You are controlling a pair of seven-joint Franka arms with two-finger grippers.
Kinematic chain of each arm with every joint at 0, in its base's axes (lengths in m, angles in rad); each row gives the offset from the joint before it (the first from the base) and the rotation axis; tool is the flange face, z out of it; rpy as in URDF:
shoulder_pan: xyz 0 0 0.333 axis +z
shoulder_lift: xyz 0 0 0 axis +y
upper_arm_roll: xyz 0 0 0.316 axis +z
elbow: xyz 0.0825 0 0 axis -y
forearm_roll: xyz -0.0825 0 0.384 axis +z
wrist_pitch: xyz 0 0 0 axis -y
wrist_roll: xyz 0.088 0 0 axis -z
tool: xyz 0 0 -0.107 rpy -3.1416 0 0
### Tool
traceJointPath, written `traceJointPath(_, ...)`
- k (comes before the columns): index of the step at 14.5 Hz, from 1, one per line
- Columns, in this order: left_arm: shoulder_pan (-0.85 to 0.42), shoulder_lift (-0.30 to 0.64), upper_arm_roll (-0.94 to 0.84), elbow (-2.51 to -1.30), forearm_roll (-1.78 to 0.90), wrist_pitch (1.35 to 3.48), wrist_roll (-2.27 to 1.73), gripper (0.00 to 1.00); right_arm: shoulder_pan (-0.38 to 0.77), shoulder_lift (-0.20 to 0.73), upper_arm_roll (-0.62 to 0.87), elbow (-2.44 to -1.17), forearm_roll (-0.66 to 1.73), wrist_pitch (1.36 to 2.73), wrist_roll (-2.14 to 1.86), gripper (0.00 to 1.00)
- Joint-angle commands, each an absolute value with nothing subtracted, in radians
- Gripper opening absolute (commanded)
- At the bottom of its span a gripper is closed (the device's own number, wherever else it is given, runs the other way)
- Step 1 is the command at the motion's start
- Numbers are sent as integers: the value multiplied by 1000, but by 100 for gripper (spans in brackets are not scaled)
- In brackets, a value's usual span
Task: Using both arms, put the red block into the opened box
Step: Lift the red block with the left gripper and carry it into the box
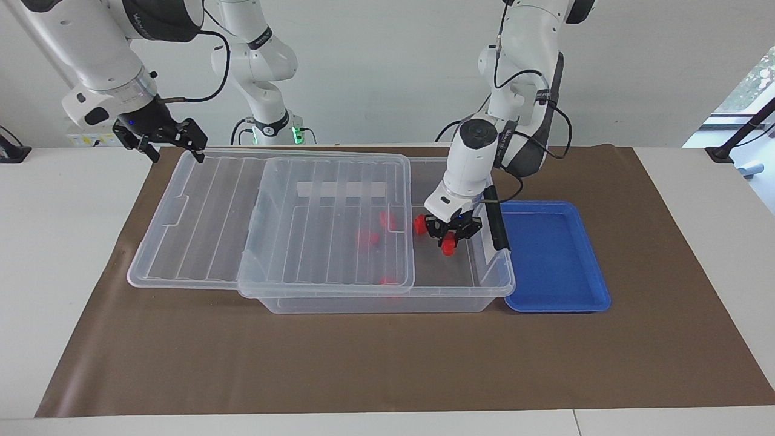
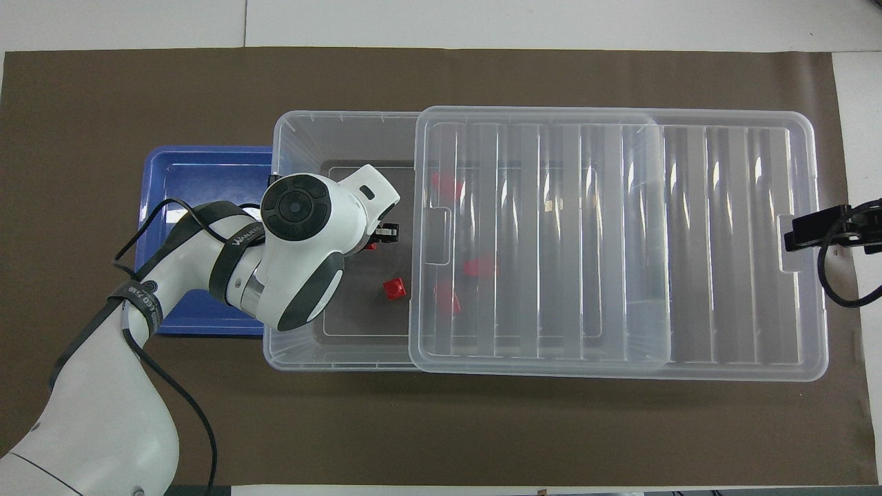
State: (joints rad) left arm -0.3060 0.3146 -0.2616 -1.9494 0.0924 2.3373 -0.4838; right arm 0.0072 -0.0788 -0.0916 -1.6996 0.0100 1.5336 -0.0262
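Observation:
My left gripper is shut on a small red block and hangs low inside the uncovered part of the clear box, at the left arm's end. From overhead the left gripper is mostly hidden under its own wrist, and only a sliver of the red block shows. The ribbed lid lies slid toward the right arm's end, half over the box. My right gripper waits open at the lid's end edge.
One loose red block lies on the uncovered box floor, and three more show through the lid. A shallow blue tray sits against the box at the left arm's end. The white base and shoulder of my right arm stand behind the box in the facing view.

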Motion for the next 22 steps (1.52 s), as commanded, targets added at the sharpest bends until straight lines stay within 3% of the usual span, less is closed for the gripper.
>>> traceJointPath(1, -314, 339, -252, -1940, 121, 2359, -511, 0, 2, -87, -89, -1704, 14, 1520, -9, 100)
traceJointPath(7, -304, 353, -252, -1947, 120, 2395, -508, 0, 0, -87, -87, -1704, 14, 1520, -11, 100)
traceJointPath(8, -302, 353, -252, -1944, 120, 2395, -511, 19, 0, -89, -87, -1704, 14, 1520, -11, 100)
traceJointPath(9, -302, 353, -252, -1944, 120, 2395, -511, 50, 0, -89, -87, -1704, 14, 1520, -11, 100)
traceJointPath(12, -302, 351, -252, -1939, 120, 2401, -511, 94, 0, -89, -89, -1704, 14, 1520, -12, 100)
traceJointPath(15, -304, 327, -250, -1939, 118, 2384, -511, 99, 0, -89, -87, -1704, 14, 1520, -12, 100)
traceJointPath(22, -305, 197, -252, -1936, 118, 2224, -508, 100, -2, -89, -89, -1704, 14, 1520, -12, 100)
